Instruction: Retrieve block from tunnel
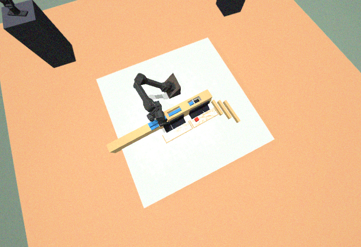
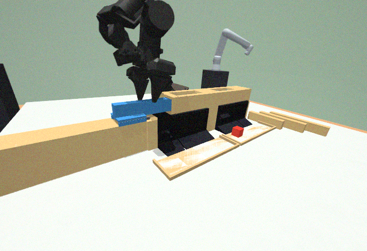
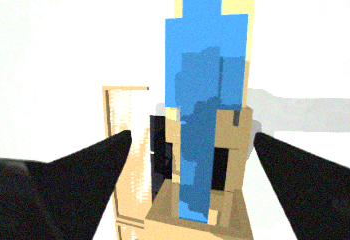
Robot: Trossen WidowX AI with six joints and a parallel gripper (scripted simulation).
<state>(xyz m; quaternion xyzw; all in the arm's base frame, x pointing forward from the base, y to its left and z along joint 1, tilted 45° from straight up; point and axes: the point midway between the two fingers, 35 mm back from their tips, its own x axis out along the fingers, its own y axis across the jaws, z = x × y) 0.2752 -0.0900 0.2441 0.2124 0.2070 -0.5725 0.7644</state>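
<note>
1. The white counter (image 1: 201,165) (image 2: 248,207) (image 3: 48,60) is crossed at its left edge, as seen from the top view, by a long tan beam (image 1: 134,136) (image 2: 70,148) (image 3: 238,7).
2. A tan tunnel (image 1: 208,95) (image 2: 213,102) (image 3: 198,233) is set toward the counter's right edge from that beam, well inside the corners. Two openings are cut in its top, and blue parts are seen through them from above.
3. A blue sliding piece (image 1: 154,125) (image 2: 142,106) (image 3: 198,100) is seated partly on the beam's inner end, its upright bar reaching into the tunnel's near end.
4. The gripper (image 1: 161,122) (image 2: 147,100) (image 3: 192,136) is held low over the blue bar, fingers spread wide, one to each side of it. Nothing is gripped.
5. The small red block (image 1: 196,119) (image 2: 237,131) is found outside the tunnel, in the half of the shallow tray (image 1: 165,138) (image 2: 170,178) (image 3: 125,88) nearer the counter's right edge. It is not held up.
6. Dark sloping panels (image 1: 174,124) (image 2: 195,139) (image 3: 157,140) are placed between tunnel and tray.
7. Three loose tan rods (image 1: 231,111) (image 2: 315,128) are laid side by side near the tunnel's far end, toward the counter's right edge.
</note>
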